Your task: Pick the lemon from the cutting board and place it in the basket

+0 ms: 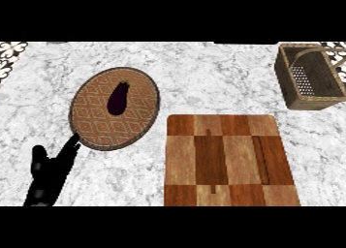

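The checkered wooden cutting board [229, 160] lies at the lower middle right, and no lemon shows on it or anywhere else in view. A woven wicker basket [315, 102] with a handle stands at the far right; I see nothing yellow inside it. My left hand [50, 172] rises from the lower left, fingers straight, its fingertip reaching the rim of the round plate. It holds nothing. The right hand does not show.
A round brown patterned plate [97, 118] sits left of the board with a dark purple eggplant [119, 98] on it. The counter is white marble; patterned tiles show at the top corners.
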Tool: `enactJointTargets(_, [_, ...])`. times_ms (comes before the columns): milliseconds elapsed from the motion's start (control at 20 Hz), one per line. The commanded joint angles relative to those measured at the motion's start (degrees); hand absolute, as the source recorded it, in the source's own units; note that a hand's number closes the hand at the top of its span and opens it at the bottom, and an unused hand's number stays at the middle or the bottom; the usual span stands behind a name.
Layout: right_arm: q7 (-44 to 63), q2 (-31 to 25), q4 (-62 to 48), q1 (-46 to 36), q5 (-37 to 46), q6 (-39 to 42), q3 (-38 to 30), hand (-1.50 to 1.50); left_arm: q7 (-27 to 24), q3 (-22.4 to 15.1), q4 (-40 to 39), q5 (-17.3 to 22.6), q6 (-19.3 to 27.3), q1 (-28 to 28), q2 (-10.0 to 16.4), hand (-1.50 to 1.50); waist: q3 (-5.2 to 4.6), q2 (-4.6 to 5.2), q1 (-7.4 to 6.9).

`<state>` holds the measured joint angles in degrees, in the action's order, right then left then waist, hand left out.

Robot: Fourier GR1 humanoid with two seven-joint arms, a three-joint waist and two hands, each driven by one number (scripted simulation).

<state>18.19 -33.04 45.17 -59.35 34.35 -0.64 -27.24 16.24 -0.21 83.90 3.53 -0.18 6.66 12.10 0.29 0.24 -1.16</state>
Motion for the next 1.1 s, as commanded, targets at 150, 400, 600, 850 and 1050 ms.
enactJointTargets(150, [-8.1, -4.9, -8.0, 0.5, 4.2, 0.7, 4.0, -1.50, 1.5, -0.4, -4.5, -1.2, 0.3, -1.9, -1.0, 0.00, -0.28, 0.30, 0.07])
enactJointTargets(400, [-9.6, -7.5, -8.8, -1.9, 2.5, 1.0, 3.1, -1.50, 1.1, 0.6, -2.7, -0.2, -0.6, -1.4, -1.1, 0.00, -0.28, -0.02, 0.30])
enactJointTargets(600, [-13.2, -9.9, -12.2, -2.0, -0.7, -0.8, -0.8, -1.50, -1.3, -0.1, -3.3, -2.3, 0.2, 0.0, -1.6, 0.00, -0.26, 0.09, 0.12])
enactJointTargets(850, [-12.9, -13.5, -13.5, 0.0, -4.8, -0.5, -5.6, -1.50, 1.1, 3.5, -4.2, 1.0, -2.6, -1.3, 1.2, 0.00, -0.25, 0.00, 0.72])
enactJointTargets(1050, [-12.1, -19.5, -15.3, 0.2, -6.4, -0.1, -8.3, -1.50, -0.7, 0.9, -3.6, -1.5, -0.2, 0.4, -2.1, 0.00, -0.26, 0.00, 0.76])
